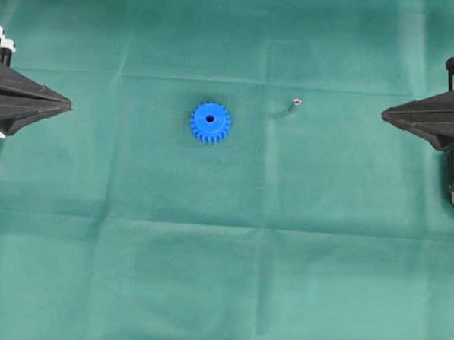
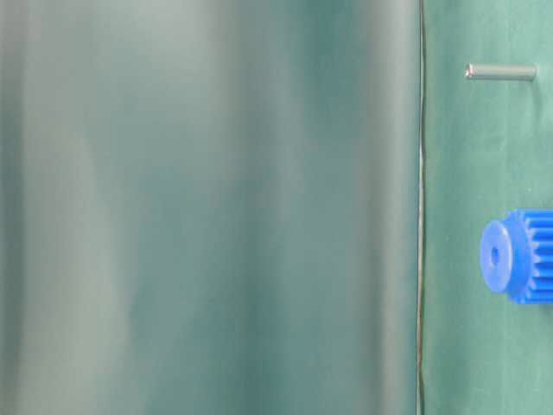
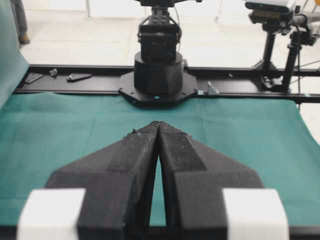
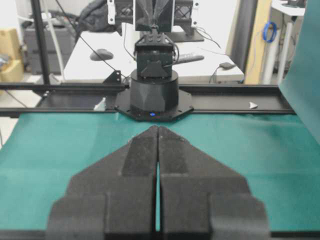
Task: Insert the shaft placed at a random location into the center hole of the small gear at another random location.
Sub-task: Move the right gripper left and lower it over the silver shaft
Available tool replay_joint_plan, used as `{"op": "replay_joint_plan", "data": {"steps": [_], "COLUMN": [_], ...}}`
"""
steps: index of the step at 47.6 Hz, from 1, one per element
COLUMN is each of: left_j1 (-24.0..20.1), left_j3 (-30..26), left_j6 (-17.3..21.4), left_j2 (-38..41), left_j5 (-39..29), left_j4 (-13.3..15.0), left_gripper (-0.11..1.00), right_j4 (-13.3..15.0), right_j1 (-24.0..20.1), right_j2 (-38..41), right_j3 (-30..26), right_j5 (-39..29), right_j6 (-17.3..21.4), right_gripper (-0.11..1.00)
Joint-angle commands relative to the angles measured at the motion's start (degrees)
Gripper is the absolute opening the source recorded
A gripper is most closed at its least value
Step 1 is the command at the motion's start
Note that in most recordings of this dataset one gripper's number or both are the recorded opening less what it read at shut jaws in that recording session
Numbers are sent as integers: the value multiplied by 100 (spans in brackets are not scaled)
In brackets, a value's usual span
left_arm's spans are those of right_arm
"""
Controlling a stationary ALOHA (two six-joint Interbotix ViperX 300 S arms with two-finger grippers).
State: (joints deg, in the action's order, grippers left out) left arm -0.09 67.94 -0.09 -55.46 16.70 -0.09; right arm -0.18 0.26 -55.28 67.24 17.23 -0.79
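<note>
The small blue gear (image 1: 210, 123) lies flat on the green cloth left of centre, its center hole (image 1: 211, 118) facing up. It also shows in the table-level view (image 2: 518, 256). The shaft (image 1: 294, 106), a tiny silvery pin, stands upright on the cloth to the right of the gear, apart from it; it also shows in the table-level view (image 2: 501, 73). My left gripper (image 1: 68, 101) is shut and empty at the far left edge, its tips meeting in the left wrist view (image 3: 158, 124). My right gripper (image 1: 384, 113) is shut and empty at the far right, as its wrist view (image 4: 158, 128) shows.
The green cloth (image 1: 221, 276) covers the whole table. The opposite arm's black base stands at the far table edge in each wrist view (image 3: 158, 75) (image 4: 153, 92). A blurred green fold fills most of the table-level view (image 2: 207, 207).
</note>
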Motion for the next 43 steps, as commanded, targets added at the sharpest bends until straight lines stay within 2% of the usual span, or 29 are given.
{"op": "replay_joint_plan", "data": {"steps": [1, 13, 28, 31, 34, 43], "left_j1": [0, 0, 0, 0, 0, 0], "left_j3": [-176, -176, -167, -167, -167, -167], "left_j6": [0, 18, 18, 18, 18, 26], "left_j2": [35, 35, 35, 35, 35, 35], "left_j5": [-9, -35, -35, -35, -35, -70], "left_j4": [-70, -79, -79, -79, -70, -79], "left_gripper": [0, 0, 0, 0, 0, 0], "right_j4": [35, 26, 26, 26, 26, 26], "right_j1": [-9, 176, 738, 817, 905, 1213], "right_j2": [62, 237, 1143, 1433, 1793, 2927], "right_j3": [-53, -35, 88, 123, 132, 220], "right_j5": [-18, -53, 237, 439, 659, 1371], "right_j6": [0, -18, -35, -35, -35, -149], "right_gripper": [1, 1, 3, 14, 29, 84]}}
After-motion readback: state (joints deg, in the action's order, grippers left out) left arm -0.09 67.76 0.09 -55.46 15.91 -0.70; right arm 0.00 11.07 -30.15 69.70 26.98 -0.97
